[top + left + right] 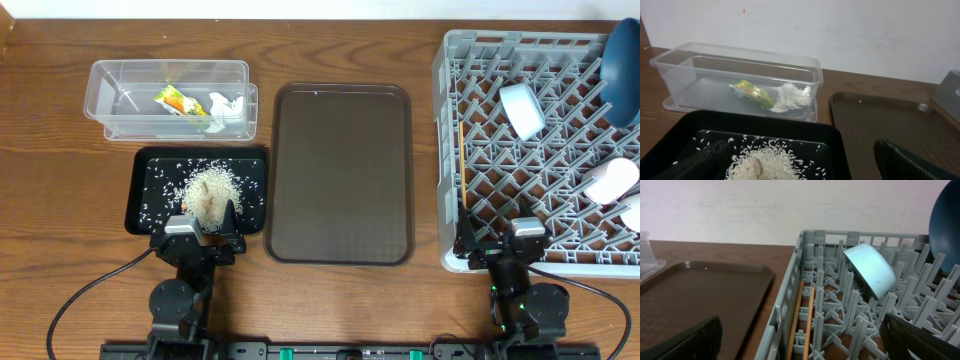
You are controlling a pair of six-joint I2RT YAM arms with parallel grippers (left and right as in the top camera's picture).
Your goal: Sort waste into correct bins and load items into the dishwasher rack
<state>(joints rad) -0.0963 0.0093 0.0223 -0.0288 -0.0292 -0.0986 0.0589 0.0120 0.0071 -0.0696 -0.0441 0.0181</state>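
Brown serving tray [340, 170] is lying mid-table [50, 180], between the bins on the left and the grey rack [480, 40] on the right. Clear tub [120, 72] is sitting at far left, with the black tray [200, 151] just beside it on the near side. Black cables [80, 290] are trailing off the arm bases at the near edge. Nothing is blocking either arm's path to the bins or the rack.

Counts:
- One snack wrapper [752, 92] and one tissue wad [792, 96] are lying touching inside the tub.
- One rice pile [210, 187] is sitting in the black tray, with loose grains scattered around it.
- One dark blue plate [625, 60] is standing on edge at the rack's far right corner, partly cut off by the frame.
- One light blue bowl [872, 270] is leaning tilted among the pegs.
- Two white cups [610, 180] [632, 212] are lying at the rack's right side.
- Two chopsticks [799, 320] are lying side by side along the rack's left wall, inside it.

Left gripper [800, 147] is hanging over the near edge of the black tray, jaws spread wide and holding nothing. It is not touching the tray. Right gripper [800, 325] is hanging over the rack's near left corner, above the chopsticks, jaws spread wide and gripping nothing.
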